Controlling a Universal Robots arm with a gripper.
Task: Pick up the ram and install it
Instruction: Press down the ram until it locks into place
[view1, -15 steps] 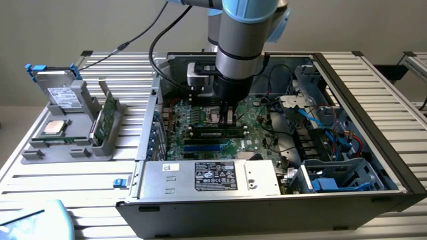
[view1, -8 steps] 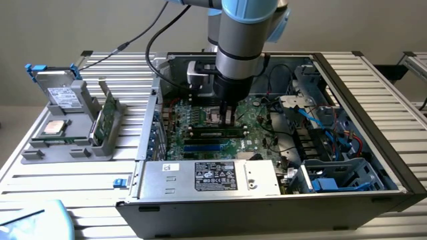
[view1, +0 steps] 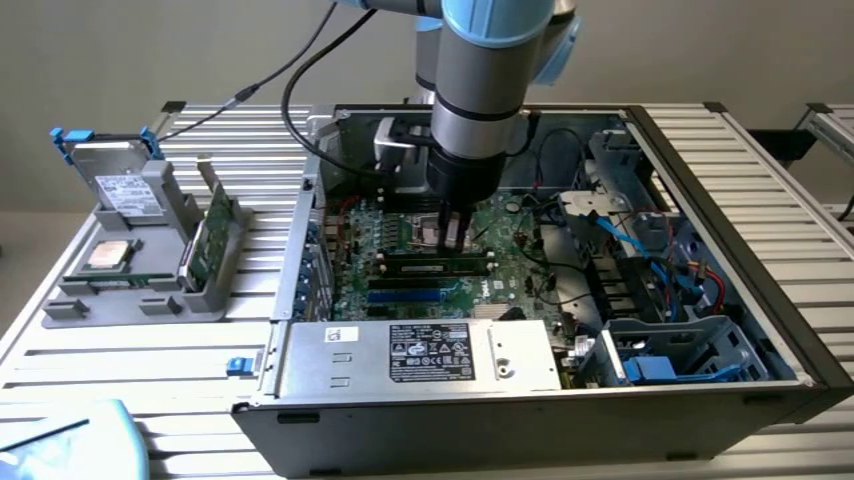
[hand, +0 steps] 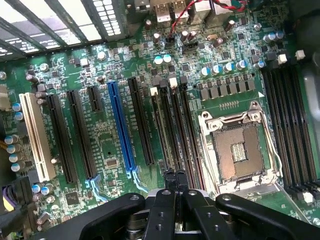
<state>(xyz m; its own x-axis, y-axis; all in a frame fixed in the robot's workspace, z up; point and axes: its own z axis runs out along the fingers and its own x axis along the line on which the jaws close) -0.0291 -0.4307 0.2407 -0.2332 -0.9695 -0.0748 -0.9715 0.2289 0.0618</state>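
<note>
- The robot arm's black pincer (view1: 451, 236) hangs inside the open grey metal computer case (view1: 721, 400), its two fingers pressed together and pointing down at the green motherboard (view1: 501, 225).
- The ram, a slim green circuit-board strip with black chips (view1: 430, 265), lies seated lengthwise in a memory slot just below the fingertips, on the side of the board nearer the silver power supply box (view1: 416, 355).
- Whether the fingertips touch the strip cannot be told from the exterior view.
- In the wrist view the closed pincer (hand: 174, 176) sits over a group of long dark memory slots (hand: 172, 130) beside the empty square silver processor socket (hand: 239, 150); a long blue expansion slot (hand: 121, 127) and a white one (hand: 36, 137) run parallel farther from the socket.
- Outside the case, toward the exterior view's left, a grey plastic holder tray (view1: 127, 290) rests on the ribbed metal surface (view1: 134, 350), carrying a square silver processor chip (view1: 110, 256), a larger green circuit card standing on edge (view1: 207, 240) and a silver drive (view1: 120, 190).
</note>
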